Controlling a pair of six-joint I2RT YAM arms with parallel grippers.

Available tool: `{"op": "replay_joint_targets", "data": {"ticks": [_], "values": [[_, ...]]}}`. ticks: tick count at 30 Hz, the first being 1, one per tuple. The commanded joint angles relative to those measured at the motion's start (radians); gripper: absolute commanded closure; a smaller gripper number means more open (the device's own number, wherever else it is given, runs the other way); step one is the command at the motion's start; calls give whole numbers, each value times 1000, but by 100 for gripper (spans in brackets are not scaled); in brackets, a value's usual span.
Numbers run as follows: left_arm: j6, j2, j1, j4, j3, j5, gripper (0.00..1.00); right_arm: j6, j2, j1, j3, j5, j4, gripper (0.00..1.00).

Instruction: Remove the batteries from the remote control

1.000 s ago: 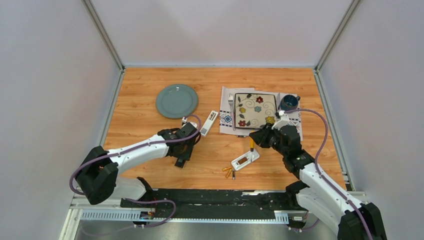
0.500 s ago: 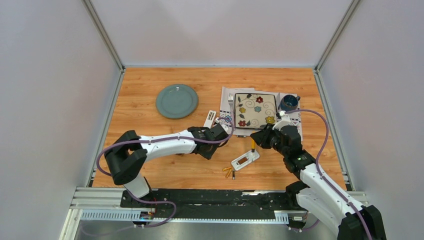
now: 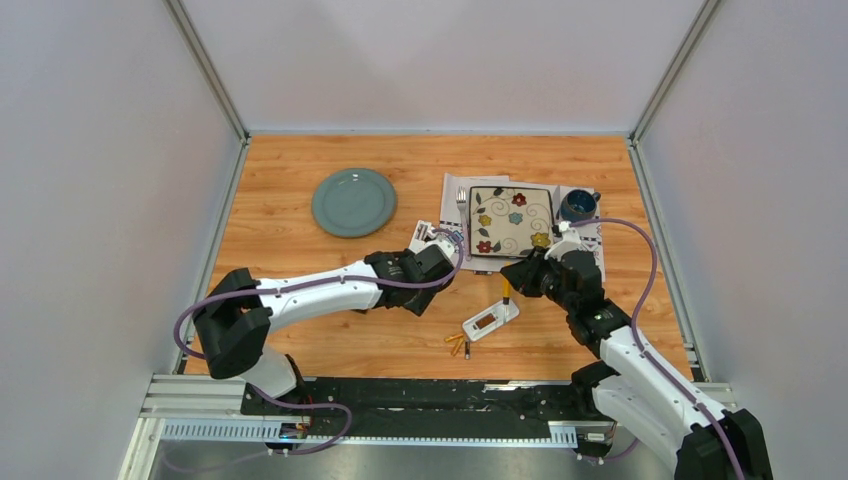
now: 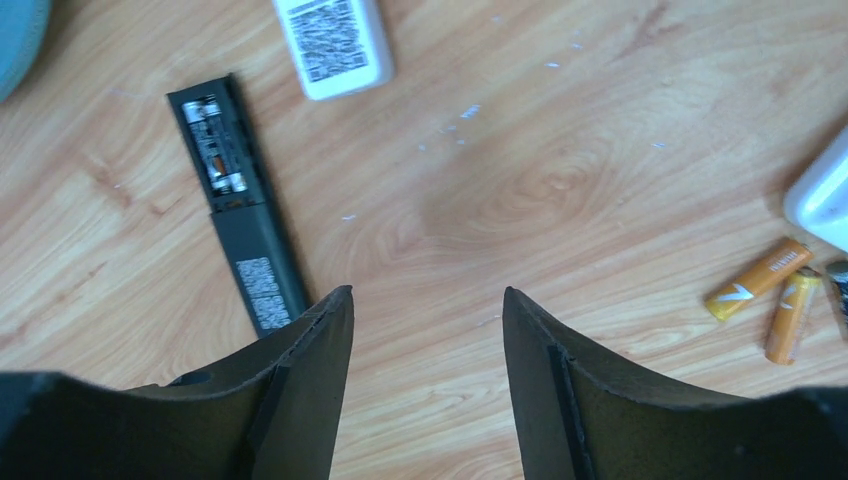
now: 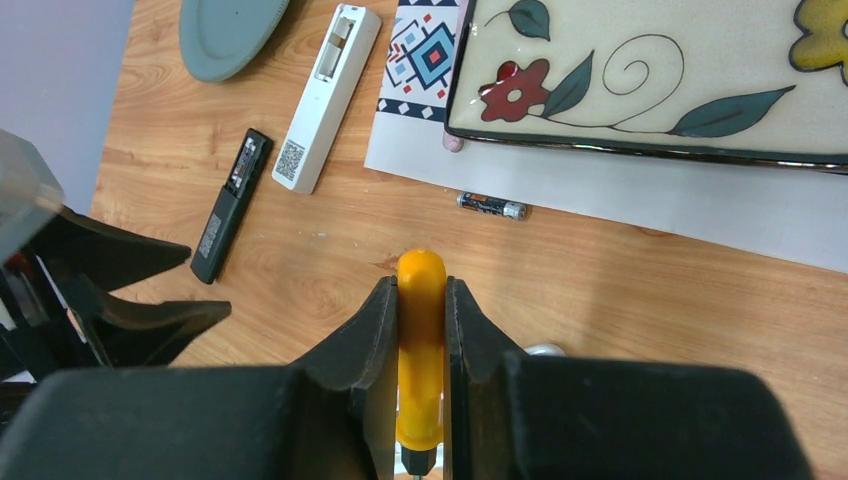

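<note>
Batteries [image 4: 757,285]: two gold-orange cells are being shown loose on the table [image 4: 560,200], side by side, near the corner of a white remote [image 4: 822,195] and right of the left gripper [image 4: 428,300]. One dark cell [image 5: 492,206] is being seen just beside the placemat [image 5: 600,190]. Black remote [image 4: 240,215]: it is being viewed ahead and left of the left gripper, whose fingers are being held spread with nothing between them. Its long axis is being run away from them, leaning slightly left, with the open compartment [image 4: 215,140] at the far end. Cells are possibly being housed there, though the glints may be mere contacts. Right gripper [image 5: 420,300]: it is being pinched on the orange-handled screwdriver [image 5: 421,268], so the left arm is being judged nearer and freer.
</note>
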Motion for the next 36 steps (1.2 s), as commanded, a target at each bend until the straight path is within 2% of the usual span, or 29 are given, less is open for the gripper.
{"op": "replay_joint_targets", "data": {"ticks": [1, 5, 6, 10, 11, 14, 24, 30, 36], "values": [[15, -47, 66, -3, -31, -26, 36, -11, 10, -4, 43, 1, 31, 100], [13, -54, 161, 2, -74, -4, 34, -8, 7, -5, 34, 0, 37, 100], [20, -51, 173, 2, -80, -9, 30, -10, 7, -5, 34, 0, 37, 100], [30, -33, 238, -21, -98, -1, 28, -8, 4, -5, 32, -2, 34, 100], [29, -28, 259, -21, -106, 0, 24, -7, 2, -5, 34, 0, 35, 100], [41, -30, 290, 9, -143, 35, 22, -8, 6, -5, 30, 0, 35, 100], [3, -22, 383, 94, -210, 227, 24, -5, 4, -5, 32, 0, 29, 100], [-20, 5, 439, 98, -218, 264, 26, -7, -4, -5, 30, 3, 26, 100], [-49, 33, 466, 88, -218, 264, 35, -10, -13, -5, 32, 13, 17, 100]]}}
